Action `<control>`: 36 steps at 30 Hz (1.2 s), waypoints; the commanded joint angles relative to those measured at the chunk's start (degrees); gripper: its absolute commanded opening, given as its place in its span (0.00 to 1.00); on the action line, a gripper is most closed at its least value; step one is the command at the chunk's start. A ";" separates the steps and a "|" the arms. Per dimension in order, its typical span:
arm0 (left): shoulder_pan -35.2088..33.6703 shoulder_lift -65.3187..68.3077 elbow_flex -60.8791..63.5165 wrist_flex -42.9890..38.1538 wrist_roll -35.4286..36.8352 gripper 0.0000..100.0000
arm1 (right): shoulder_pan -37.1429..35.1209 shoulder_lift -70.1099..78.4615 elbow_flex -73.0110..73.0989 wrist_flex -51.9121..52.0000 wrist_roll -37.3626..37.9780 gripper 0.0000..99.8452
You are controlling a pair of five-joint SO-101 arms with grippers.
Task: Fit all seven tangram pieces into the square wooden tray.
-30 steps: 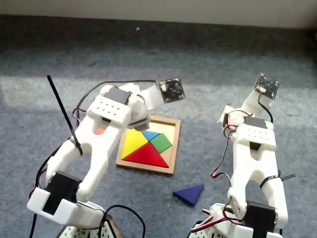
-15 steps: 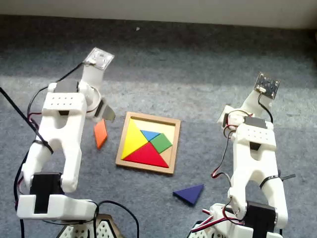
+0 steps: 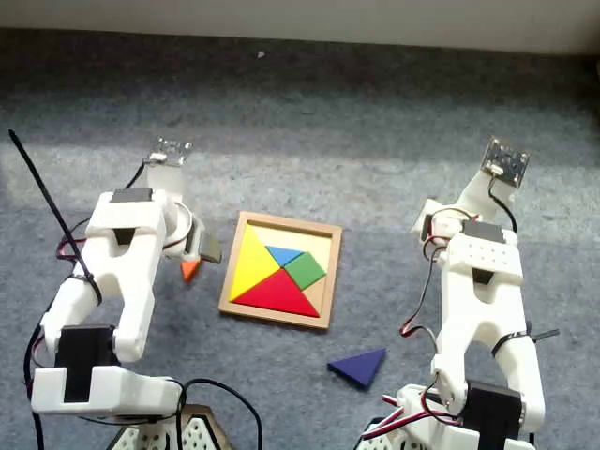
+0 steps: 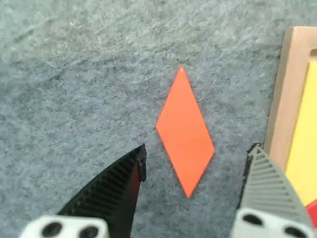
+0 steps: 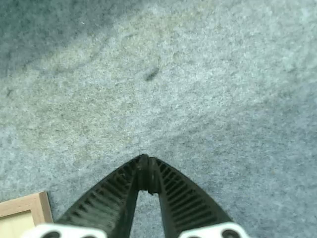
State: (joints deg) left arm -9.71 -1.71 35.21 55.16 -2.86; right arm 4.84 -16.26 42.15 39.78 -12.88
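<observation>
The square wooden tray (image 3: 327, 272) lies on the grey carpet holding a yellow triangle (image 3: 249, 267), a red triangle (image 3: 277, 293), a small blue triangle (image 3: 284, 254) and a green square (image 3: 305, 270). An orange parallelogram (image 4: 184, 131) lies flat on the carpet just left of the tray (image 4: 280, 104). My left gripper (image 4: 198, 148) is open right above it, one finger on each side. In the high view that gripper (image 3: 199, 248) covers most of the orange piece (image 3: 189, 270). A dark blue triangle (image 3: 359, 366) lies in front of the tray. My right gripper (image 5: 147, 173) is shut and empty above bare carpet.
The right arm (image 3: 478, 272) stands upright to the right of the tray, its cables hanging beside it. A black cable (image 3: 42, 202) slants up at the far left. A corner of the tray (image 5: 25, 210) appears in the right wrist view.
The left arm swung from over the tray out to the left, then came down over the orange parallelogram. The right arm has not moved.
</observation>
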 commanded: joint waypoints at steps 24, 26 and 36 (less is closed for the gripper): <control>-1.80 17.45 -21.05 11.08 2.02 0.28 | 0.40 -2.68 -0.48 -1.10 0.09 0.01; -1.45 17.80 -21.14 11.08 1.85 0.24 | 0.31 -2.68 -0.48 -1.10 0.09 0.01; 0.66 17.71 -20.79 10.81 0.26 0.16 | 0.31 -2.68 -0.40 -1.10 0.09 0.01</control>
State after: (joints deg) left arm -9.63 16.40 16.48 65.80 -1.19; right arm 4.84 -16.26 42.15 39.78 -12.88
